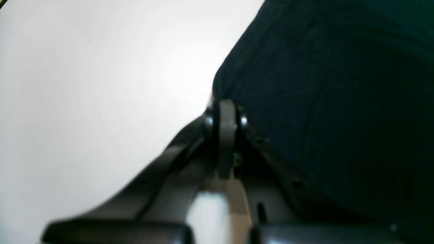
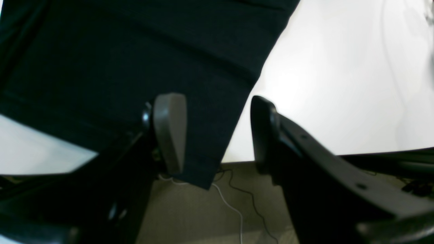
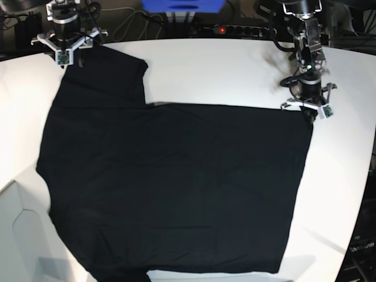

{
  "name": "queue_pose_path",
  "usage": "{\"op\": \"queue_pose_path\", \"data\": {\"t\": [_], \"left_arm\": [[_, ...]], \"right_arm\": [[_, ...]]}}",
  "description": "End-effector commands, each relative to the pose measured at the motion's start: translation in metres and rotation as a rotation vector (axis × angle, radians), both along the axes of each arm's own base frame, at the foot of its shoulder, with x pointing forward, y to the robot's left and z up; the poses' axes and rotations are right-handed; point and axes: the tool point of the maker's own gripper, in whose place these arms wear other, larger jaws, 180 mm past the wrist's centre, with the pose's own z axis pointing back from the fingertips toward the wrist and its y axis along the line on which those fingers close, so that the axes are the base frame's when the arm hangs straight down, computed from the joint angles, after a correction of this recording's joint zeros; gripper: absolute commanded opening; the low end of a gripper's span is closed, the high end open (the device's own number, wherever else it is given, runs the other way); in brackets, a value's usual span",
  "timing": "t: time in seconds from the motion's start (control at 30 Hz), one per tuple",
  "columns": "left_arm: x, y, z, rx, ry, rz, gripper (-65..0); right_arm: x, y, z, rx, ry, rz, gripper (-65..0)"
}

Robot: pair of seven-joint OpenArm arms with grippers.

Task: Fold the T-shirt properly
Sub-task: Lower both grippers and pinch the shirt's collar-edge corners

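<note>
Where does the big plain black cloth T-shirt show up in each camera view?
Left wrist: the plain black cloth T-shirt fills the right side.
Right wrist: it fills the upper left.
Base: it is spread across the middle.
Shared landmark: the white table.

I see a white table (image 3: 211,70) filling most of the base view, its far edge curving along the top. Behind it I make out a blue box (image 3: 182,7) at the top centre and a black power strip (image 3: 232,28) with a small red light just beside it. In the right wrist view I see a beige carpeted floor (image 2: 190,217) under the table edge, with thin white and black cables (image 2: 237,206) trailing across it.
</note>
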Motion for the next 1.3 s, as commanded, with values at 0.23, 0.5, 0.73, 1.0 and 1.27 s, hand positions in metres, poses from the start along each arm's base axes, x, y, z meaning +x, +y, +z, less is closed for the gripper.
{"op": "queue_pose_path", "data": {"t": [0.23, 0.5, 0.73, 1.0, 1.27], "left_arm": [[-0.020, 0.001, -0.007, -0.003, 0.055, -0.002, -64.8], [-0.022, 0.002, -0.008, 0.000, 0.058, -0.001, -64.8], [-0.028, 0.003, -0.010, 0.002, 0.070, -0.001, -64.8], [-0.028, 0.003, -0.010, 0.002, 0.070, -0.001, -64.8], [-0.028, 0.003, -0.010, 0.002, 0.070, -0.001, -64.8]], "right_arm": [[0.004, -0.001, 0.007, -0.012, -0.026, 0.018, -33.5], [0.004, -0.005, 0.007, -0.025, -0.021, 0.029, -33.1], [0.010, -0.024, 0.011, -0.061, -0.035, -0.014, -26.9], [0.016, -0.030, -0.010, -0.051, 0.049, -0.053, -26.9], [0.016, -0.039, -0.038, -0.045, 0.106, -0.087, -26.9]]}}
